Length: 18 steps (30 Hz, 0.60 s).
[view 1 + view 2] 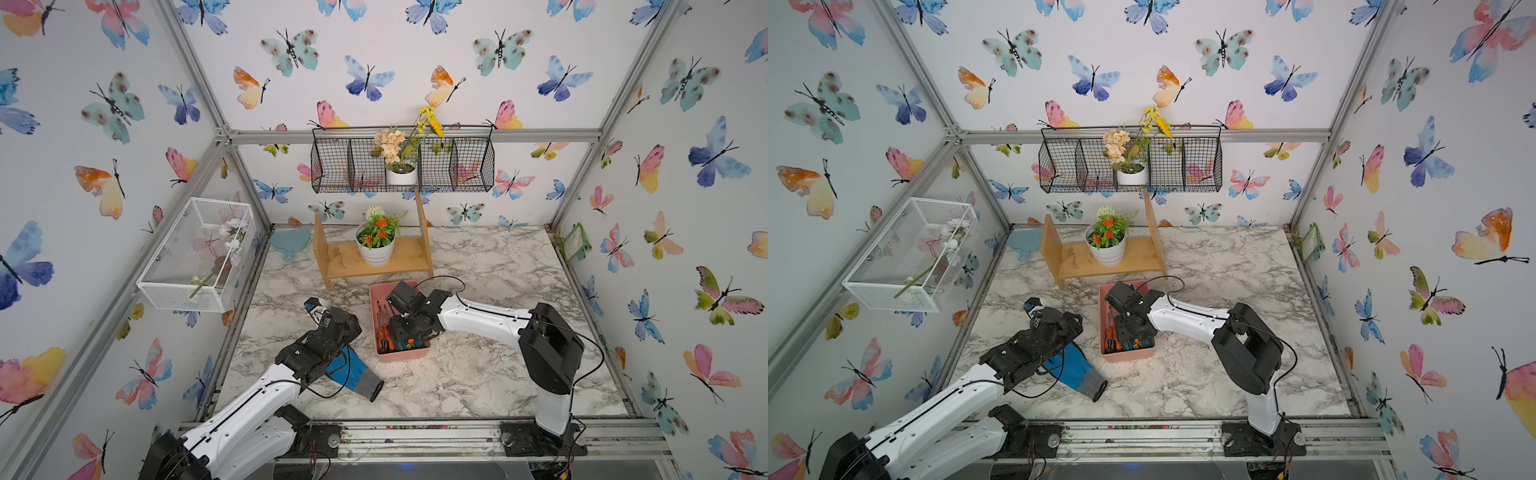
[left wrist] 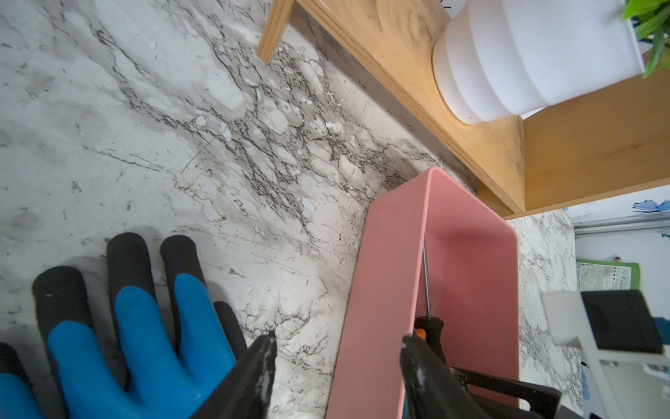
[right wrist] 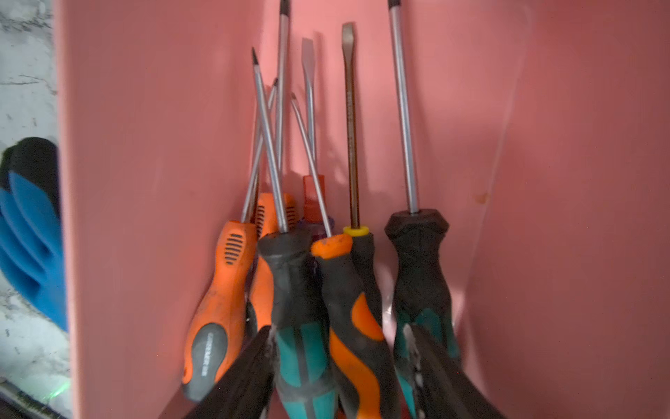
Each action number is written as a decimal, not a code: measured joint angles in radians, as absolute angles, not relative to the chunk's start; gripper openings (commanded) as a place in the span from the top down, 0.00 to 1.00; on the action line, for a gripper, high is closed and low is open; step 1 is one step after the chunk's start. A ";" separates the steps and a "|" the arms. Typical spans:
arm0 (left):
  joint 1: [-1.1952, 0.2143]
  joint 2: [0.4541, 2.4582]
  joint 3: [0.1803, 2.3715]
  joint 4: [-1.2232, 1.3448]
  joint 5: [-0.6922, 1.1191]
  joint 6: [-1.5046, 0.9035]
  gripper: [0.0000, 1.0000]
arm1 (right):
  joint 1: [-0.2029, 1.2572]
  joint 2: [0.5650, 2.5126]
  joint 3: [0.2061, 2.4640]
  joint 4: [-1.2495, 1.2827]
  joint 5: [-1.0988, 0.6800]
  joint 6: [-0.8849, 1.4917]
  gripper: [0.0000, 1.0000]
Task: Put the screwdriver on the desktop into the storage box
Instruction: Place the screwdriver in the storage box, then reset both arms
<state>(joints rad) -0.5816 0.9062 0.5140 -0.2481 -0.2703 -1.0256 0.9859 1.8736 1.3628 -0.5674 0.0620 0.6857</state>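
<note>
The storage box (image 1: 403, 355) stands on the desktop (image 1: 478, 365) in front of the wooden shelf. Several screwdrivers (image 3: 290, 275) lie inside it, shafts toward its far end; their handles (image 1: 388, 338) show in both top views. My right gripper (image 3: 338, 328) is lowered into the box (image 3: 145, 181) and is open, its fingers flanking a teal-black handle and an orange-black handle (image 3: 348, 290). My left gripper (image 2: 339, 335) is open and holds nothing. It hovers over the desktop (image 2: 181, 145) just outside the box's wall (image 2: 377, 290). No screwdriver shows on the desktop.
A blue and black glove (image 1: 353, 374) lies under my left arm, its fingers (image 2: 137, 308) beside the left gripper. Behind the box stands a wooden shelf (image 1: 340, 266) with a white flower pot (image 1: 374, 253). A black wire basket (image 1: 457, 166) and a white mesh basket (image 1: 187, 266) hang on the walls.
</note>
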 measured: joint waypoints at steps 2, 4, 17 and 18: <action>-0.577 0.906 0.514 -0.252 -0.279 -1.022 0.40 | 0.986 1.794 1.315 -0.540 0.097 0.678 0.30; -0.568 0.903 0.514 -0.265 -0.299 -1.013 0.39 | 0.987 1.668 1.257 -0.508 0.168 0.662 0.26; -0.387 0.962 0.516 -0.125 -0.595 -0.817 0.01 | 0.554 1.005 0.590 0.128 0.782 0.372 0.10; -0.377 1.007 0.522 -0.078 -0.630 -0.761 0.01 | 0.477 1.040 0.531 0.194 0.781 0.329 0.09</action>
<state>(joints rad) -0.3767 1.0069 0.5217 -0.0776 -0.6304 -0.7609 0.4770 1.0397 0.5312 0.1944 0.7815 0.3286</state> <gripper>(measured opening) 0.987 0.897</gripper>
